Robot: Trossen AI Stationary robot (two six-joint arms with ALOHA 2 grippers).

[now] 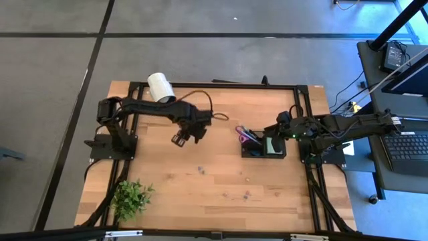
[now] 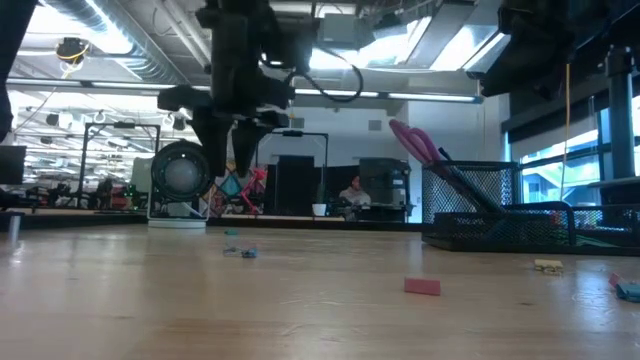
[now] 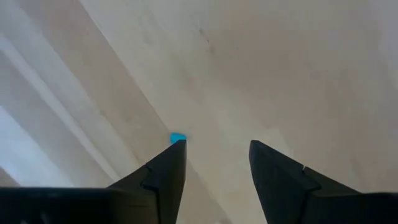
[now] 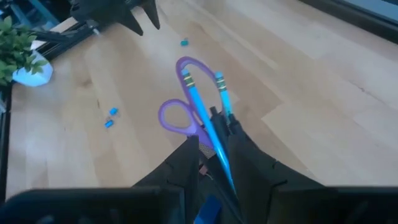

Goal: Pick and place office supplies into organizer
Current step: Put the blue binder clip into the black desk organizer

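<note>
The left gripper [image 3: 214, 155] hovers over the tabletop [image 1: 200, 194], jaws released and empty, lining up on a blue block [image 3: 178, 137] beside one fingertip. The right gripper [image 4: 214, 155] is over the organizer [image 1: 264, 148], jaws partly open and empty. Next, I judge, the left must descend and close on the block

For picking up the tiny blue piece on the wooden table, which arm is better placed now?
Left. The left gripper hangs open just above the tiny blue piece, while the right gripper is over the black mesh organizer.
</note>
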